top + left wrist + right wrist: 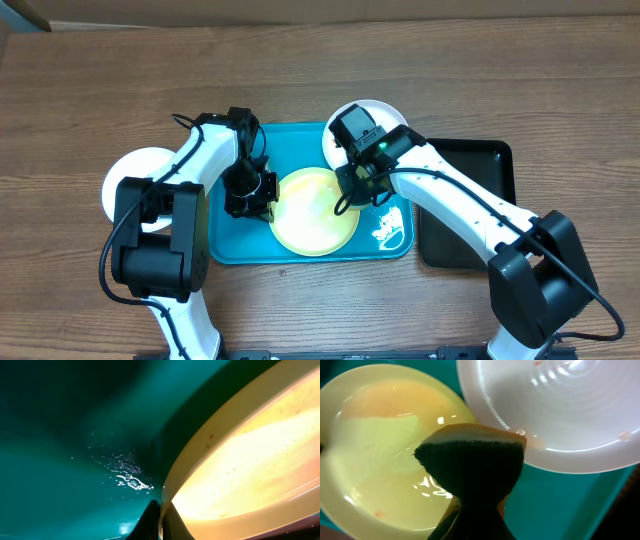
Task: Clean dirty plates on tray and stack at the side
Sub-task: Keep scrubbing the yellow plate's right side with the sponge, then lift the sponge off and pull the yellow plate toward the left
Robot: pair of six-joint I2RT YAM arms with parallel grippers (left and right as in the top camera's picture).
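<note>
My left end effector [252,197] pinches the smooth rim of the round yellow-green plate [313,212], which lies in the glossy turquoise tray [395,246]. My right end effector [358,188] clamps a sponge [470,462], coarse dark scourer over yellow foam.

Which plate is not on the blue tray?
The white plate on the table left of the tray; the yellow-green plate and the other white plate rest on it.
</note>
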